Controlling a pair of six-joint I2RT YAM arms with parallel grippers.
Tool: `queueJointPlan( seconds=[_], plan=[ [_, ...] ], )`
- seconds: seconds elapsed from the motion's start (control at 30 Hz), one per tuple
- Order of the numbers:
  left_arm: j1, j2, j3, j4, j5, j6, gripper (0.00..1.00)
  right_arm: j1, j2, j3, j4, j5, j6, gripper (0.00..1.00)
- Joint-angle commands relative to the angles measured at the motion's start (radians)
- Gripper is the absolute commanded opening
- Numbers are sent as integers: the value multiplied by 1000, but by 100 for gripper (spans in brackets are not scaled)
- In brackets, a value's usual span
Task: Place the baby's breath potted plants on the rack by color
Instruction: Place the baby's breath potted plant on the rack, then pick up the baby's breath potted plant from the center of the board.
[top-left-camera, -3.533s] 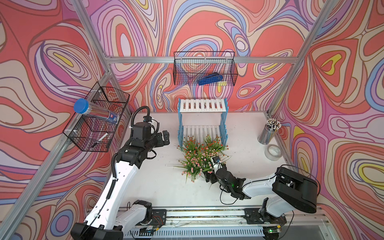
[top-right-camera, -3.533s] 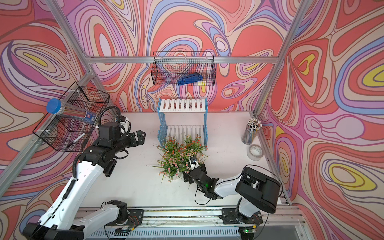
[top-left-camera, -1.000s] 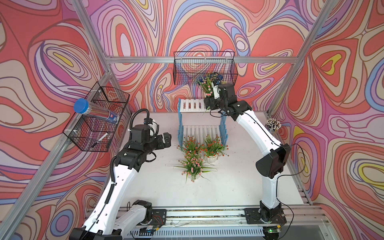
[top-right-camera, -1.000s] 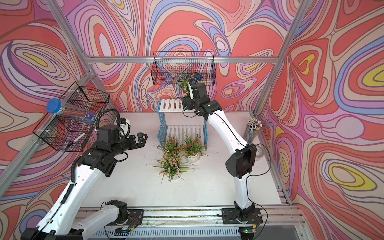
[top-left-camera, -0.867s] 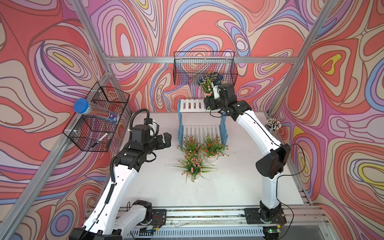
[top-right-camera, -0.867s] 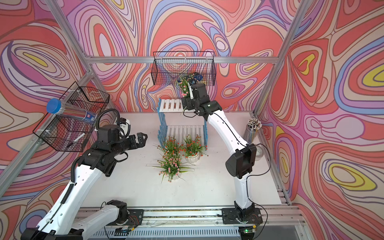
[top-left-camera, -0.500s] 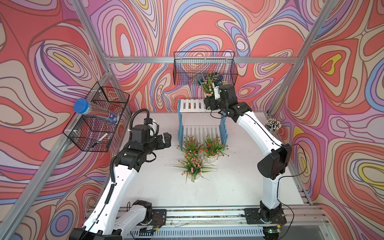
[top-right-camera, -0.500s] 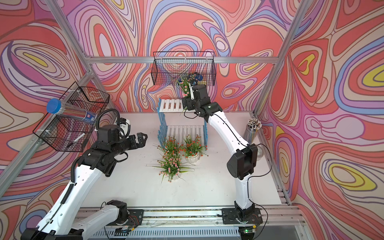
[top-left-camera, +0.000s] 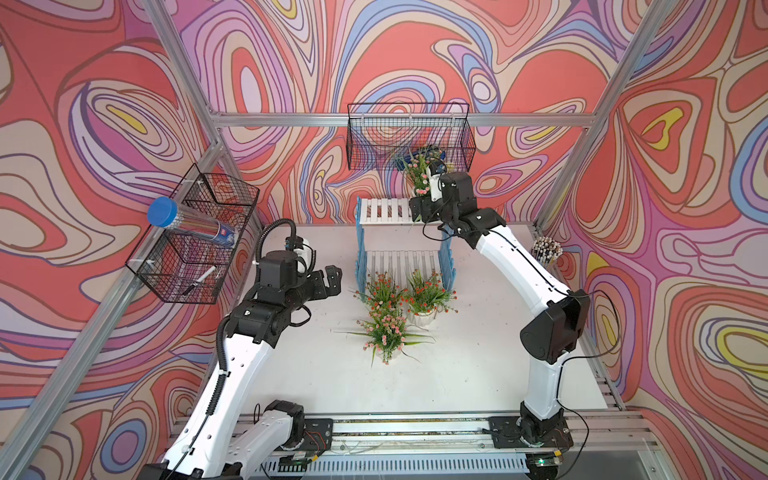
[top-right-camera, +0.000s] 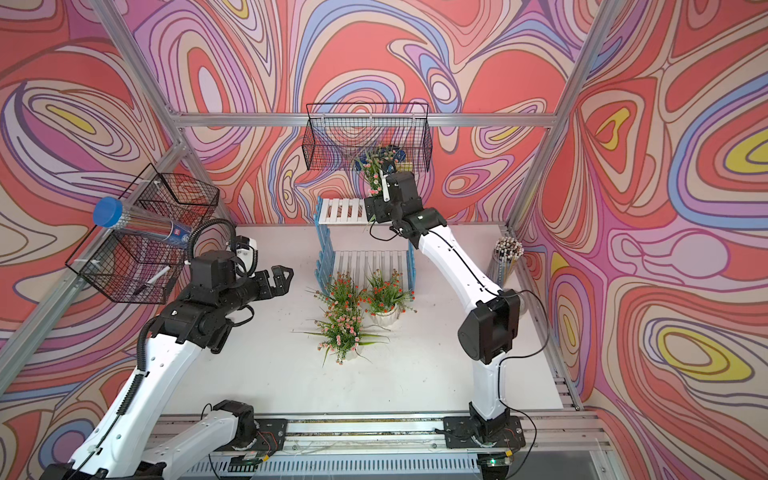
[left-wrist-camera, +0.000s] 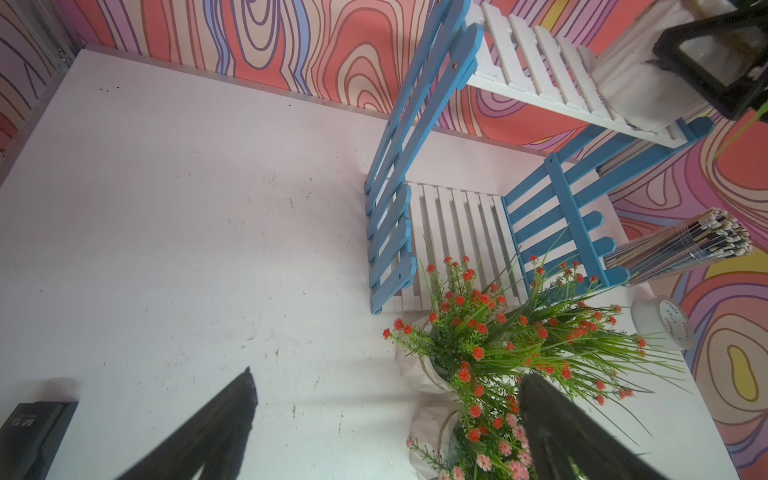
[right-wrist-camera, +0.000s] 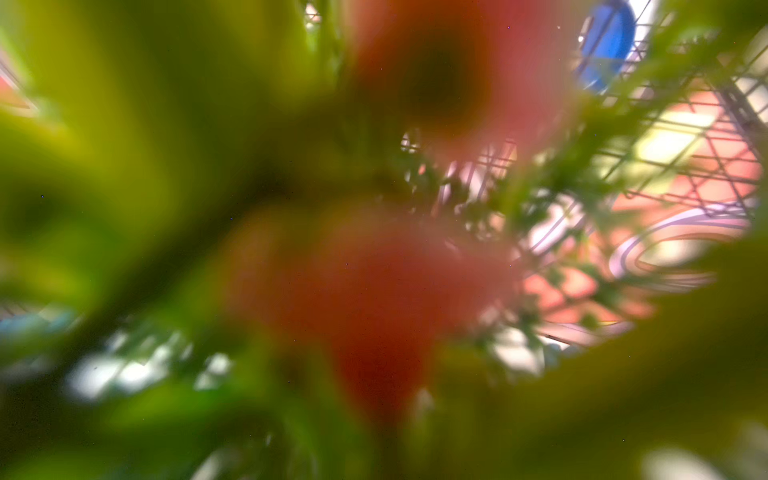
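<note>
While the right arm stretches to the back of the table (top-left-camera: 478, 353), the right gripper (top-left-camera: 419, 206) sits at the right-hand end of the top shelf of the rack (top-left-camera: 384, 210). A pink-blossomed plant (top-left-camera: 420, 172) rises upright just above that gripper, its leaves reaching in front of the rear wire basket (top-left-camera: 374, 137).

In the left wrist view its white ribbed pot (left-wrist-camera: 636, 79) rests on the slats at that end of the top shelf, with one black finger (left-wrist-camera: 715, 54) against its side. The opposite finger is hidden, so whether the grip is clamped or slack cannot be told. The right wrist view is filled with out-of-focus foliage and blossom and settles nothing.

The left gripper (top-left-camera: 330, 282) hangs above the table to the left of the rack, well apart from every plant. Its fingers are spread wide with nothing between them, as the left wrist view confirms (left-wrist-camera: 386, 376).

Three plants stand on the table in front of the rack's lower shelf:
- left red-orange plant (top-left-camera: 380, 291) — just beside the front edge of the lower shelf.
- right red-orange plant (top-left-camera: 428, 291) — beside the first, foliage touching it.
- second pink plant (top-left-camera: 386, 332) — nearer the robot, its leaves overlapping both red-orange plants.

A cup of sticks (top-left-camera: 547, 253) stands at the right rear corner of the table, and a tape roll (left-wrist-camera: 660, 324) lies near it.
</note>
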Motion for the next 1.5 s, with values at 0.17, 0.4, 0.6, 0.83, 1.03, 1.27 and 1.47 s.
queueJointPlan(
  seconds=[0.17, 0.4, 0.6, 0.83, 1.03, 1.27, 1.47],
  plan=[
    [-6, 12, 3, -30, 20, -22, 100, -6, -96, -73, 59, -54, -4, 98],
    [-6, 35, 15, -34, 36, -20, 100, -5, -223, -191, 68, -111, 7, 98],
    [-5, 73, 35, -8, 83, -26, 100, -4, -413, -396, 79, -157, 10, 98],
    [-6, 110, 58, 8, 122, -46, 100, 50, -675, -716, 86, -238, 15, 98],
    [-6, 118, 58, 3, 134, -43, 100, 288, -869, -1020, 109, -102, 50, 98],
    [-6, 122, 73, -23, 125, -36, 100, 625, -978, -1360, 255, 135, 270, 98],
    [-6, 109, 69, -40, 122, -37, 100, 776, -867, -1473, 370, 214, 318, 98]
  ],
)
